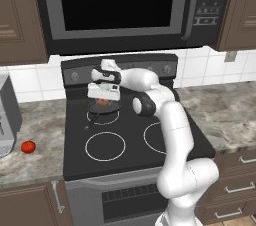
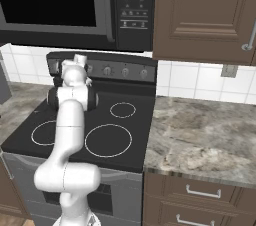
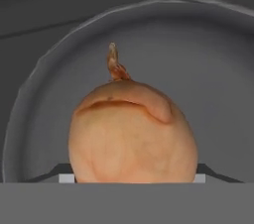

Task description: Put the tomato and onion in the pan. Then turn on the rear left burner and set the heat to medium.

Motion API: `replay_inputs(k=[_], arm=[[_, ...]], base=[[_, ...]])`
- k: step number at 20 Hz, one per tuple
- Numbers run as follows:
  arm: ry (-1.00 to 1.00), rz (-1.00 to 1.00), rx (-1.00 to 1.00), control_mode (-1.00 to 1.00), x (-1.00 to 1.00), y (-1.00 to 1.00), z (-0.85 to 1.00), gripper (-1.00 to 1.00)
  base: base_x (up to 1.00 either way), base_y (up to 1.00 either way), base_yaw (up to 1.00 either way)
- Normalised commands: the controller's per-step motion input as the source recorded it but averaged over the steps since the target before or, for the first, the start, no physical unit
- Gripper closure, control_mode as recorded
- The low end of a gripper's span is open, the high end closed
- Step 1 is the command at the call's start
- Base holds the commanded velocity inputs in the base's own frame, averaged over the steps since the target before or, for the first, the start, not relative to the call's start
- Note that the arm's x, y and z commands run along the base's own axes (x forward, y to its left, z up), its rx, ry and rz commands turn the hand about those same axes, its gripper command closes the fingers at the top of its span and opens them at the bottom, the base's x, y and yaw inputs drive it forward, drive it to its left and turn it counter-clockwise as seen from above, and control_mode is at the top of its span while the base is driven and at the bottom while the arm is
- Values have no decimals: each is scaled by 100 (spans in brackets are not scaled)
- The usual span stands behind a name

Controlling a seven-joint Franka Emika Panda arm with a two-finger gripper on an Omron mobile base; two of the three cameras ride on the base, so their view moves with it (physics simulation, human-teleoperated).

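Black stovetop [image 1: 135, 145], kitchen: onion [image 3: 131, 134] is being held over the pan [image 3: 208, 69], jaws clamped on it by the gripper [image 1: 102, 101]. Tomato [image 1: 28, 146] is being left on counter [image 1: 35, 165]; burner untouched.

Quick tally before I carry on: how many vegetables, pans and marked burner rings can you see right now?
Vegetables: 2, the onion over the pan and the tomato on the counter
Pans: 1, the pan
Burner rings: 4, counting the rear left burner
Total: 7
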Motion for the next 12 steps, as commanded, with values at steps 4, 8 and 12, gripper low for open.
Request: replay_inputs(k=[4, 8, 12], arm=[[0, 0, 0, -100, 8, 0, -27, -100], [-8, 0, 0, -100, -17, 0, -1, -100], [-17, 0, 0, -100, -30, 0, 0, -100]], base=[[0, 0, 0], [0, 0, 0], [0, 0, 0]])
